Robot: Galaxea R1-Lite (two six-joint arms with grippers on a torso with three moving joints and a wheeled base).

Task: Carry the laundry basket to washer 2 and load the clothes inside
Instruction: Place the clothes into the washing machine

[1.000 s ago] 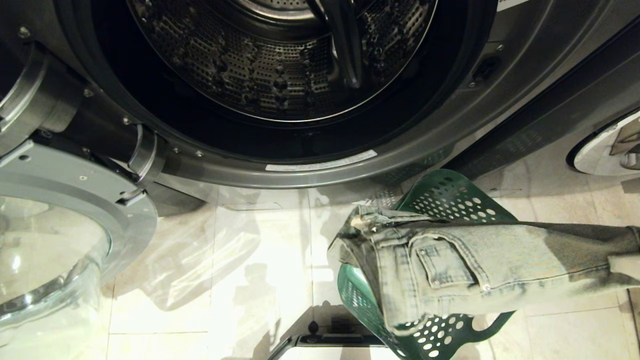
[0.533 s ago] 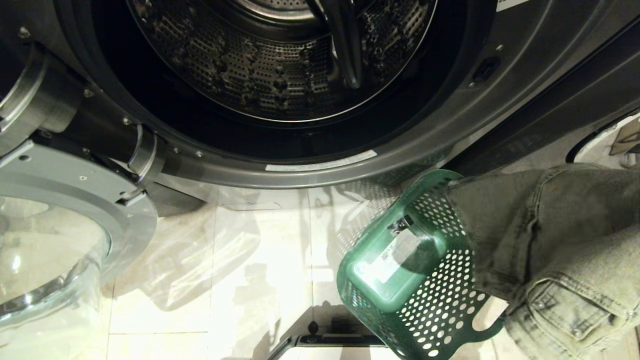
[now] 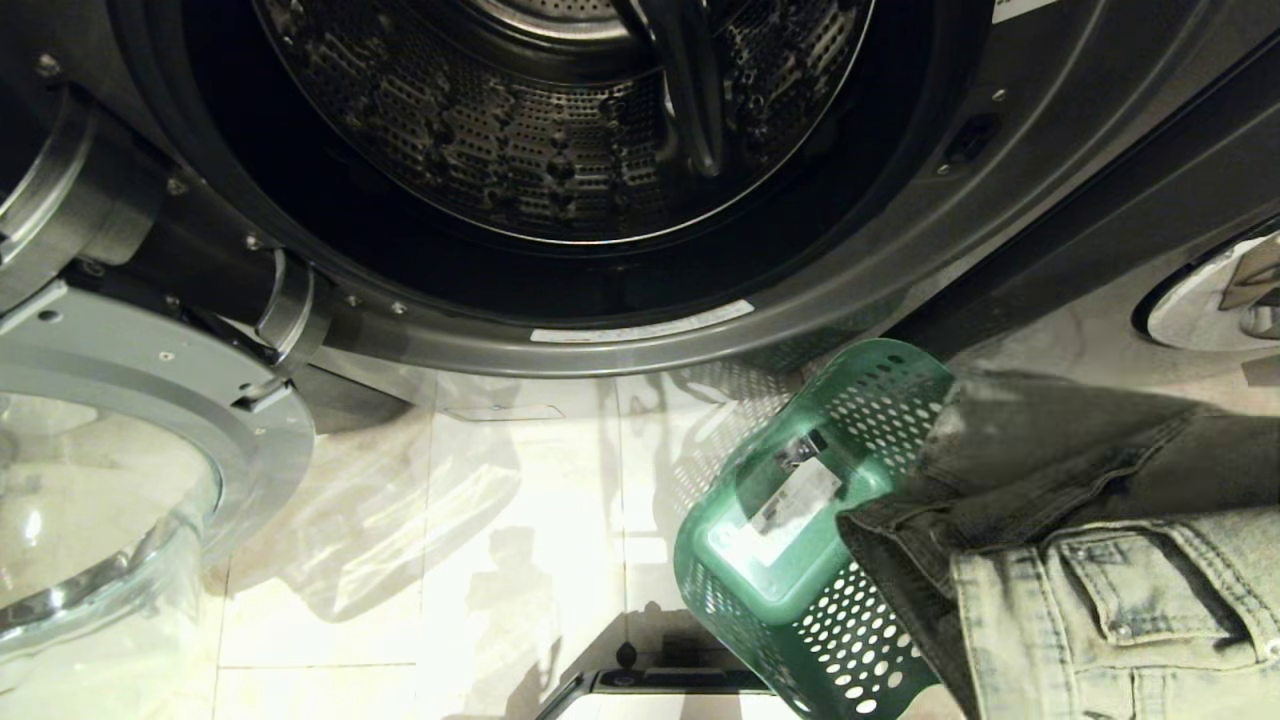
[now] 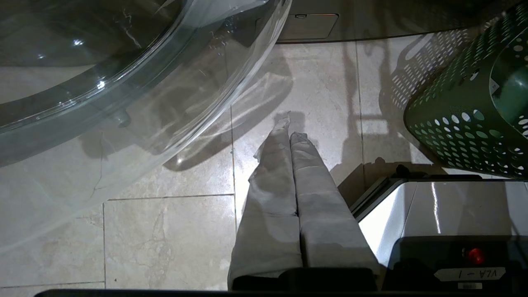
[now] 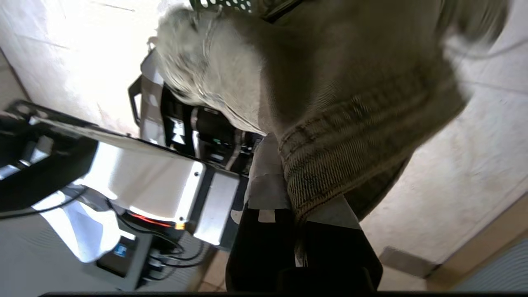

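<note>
Pale denim jeans [image 3: 1090, 560] hang at the lower right of the head view, over the right rim of the green perforated laundry basket [image 3: 800, 560]. The basket stands on the tiled floor below the washer's open drum [image 3: 560, 120], and its bottom shows bare with a label. My right gripper [image 5: 295, 194] is shut on a stitched edge of the jeans [image 5: 330, 82]; in the head view it is out of the frame, past the right edge. My left gripper [image 4: 290, 123] is shut and empty, pointing at the floor left of the basket [image 4: 462, 111].
The washer's glass door [image 3: 110, 480] stands swung open at the left, also seen close over the left gripper [image 4: 103, 82]. My base [image 3: 650, 680] sits just before the basket. Another washer's door [image 3: 1215, 300] shows at the far right.
The jeans, draped across the basket a second ago, have been lifted off and swung right and nearer the camera, uncovering the basket's bottom. The left arm has not moved.
</note>
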